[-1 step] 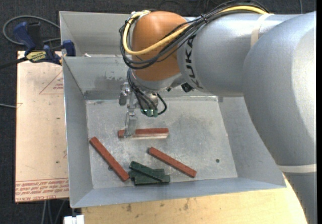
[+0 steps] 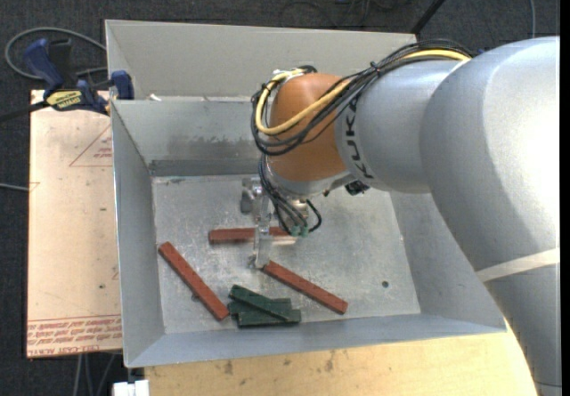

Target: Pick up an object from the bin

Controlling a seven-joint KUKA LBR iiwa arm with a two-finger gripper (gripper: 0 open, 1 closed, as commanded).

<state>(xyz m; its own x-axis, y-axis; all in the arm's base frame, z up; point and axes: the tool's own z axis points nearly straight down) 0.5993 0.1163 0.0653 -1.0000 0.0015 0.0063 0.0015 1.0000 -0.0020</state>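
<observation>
Three reddish-brown sticks lie in the bin (image 2: 134,207): the left stick (image 2: 191,281) slanted, the middle stick (image 2: 233,236) level, dark green bars (image 2: 263,307) in front, the right stick (image 2: 305,286) slanted. Our gripper (image 2: 262,247) stands at the middle stick's right end; whether it is released or clenched we cannot tell. We should straddle that stick squarely across its width before lifting.

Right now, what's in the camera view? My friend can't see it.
The end effector is low in the grey bin, at a red stick lying flat. A left stick and a right stick lie nearer the front, green blocks between them.
</observation>
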